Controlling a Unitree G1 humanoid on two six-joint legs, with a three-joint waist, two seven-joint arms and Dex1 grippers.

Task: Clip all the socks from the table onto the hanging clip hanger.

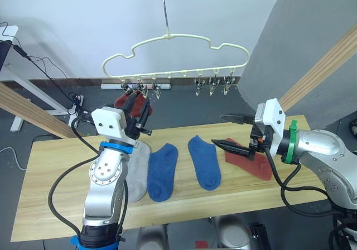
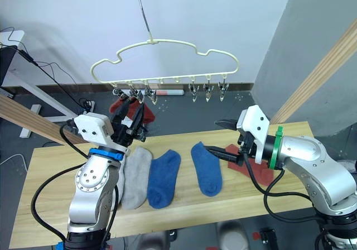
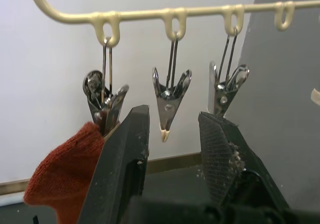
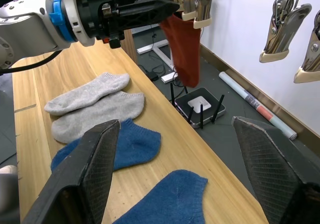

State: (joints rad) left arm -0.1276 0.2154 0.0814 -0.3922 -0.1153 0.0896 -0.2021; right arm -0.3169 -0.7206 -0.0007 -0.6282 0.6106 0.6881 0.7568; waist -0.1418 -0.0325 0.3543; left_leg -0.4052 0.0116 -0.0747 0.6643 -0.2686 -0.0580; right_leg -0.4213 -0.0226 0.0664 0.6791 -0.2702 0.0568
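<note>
From the head camera, the clip hanger (image 1: pixel 177 53), a thin pale-yellow wire bent into a wavy cloud outline, hangs by its hook above the far edge of the table (image 1: pixel 50 200), a long light wood plank top with visible grain. A row of small shiny metal clips dangles from its lower bar, and a rust-red knit sock (image 1: pixel 125 101) hangs from one at the robot's left end. The left gripper (image 1: pixel 139 111) is raised just beside that hanging sock, its black fingers spread apart and holding nothing. On the table lie two light grey socks (image 1: pixel 137 171) partly behind the left arm, then two blue socks (image 1: pixel 163 171) side by side, and a second rust-red sock (image 1: pixel 252 159) flat at the right. The right gripper (image 1: pixel 227 131) hovers over that red sock with its fingers wide apart, the lower one well clear of the fabric. In the left wrist view, two textured black fingers (image 3: pixel 122 169) frame a pointed chrome clip (image 3: pixel 169 101) with a pale tip, hanging from a loop on the yellow bar; the neighbouring clip bites the fuzzy red sock. In the right wrist view, two broad cross-hatched fingers (image 4: pixel 87 171) stand far apart over the soft grey and blue socks on the plank, with the left gripper at the clipped red sock beyond.
</note>
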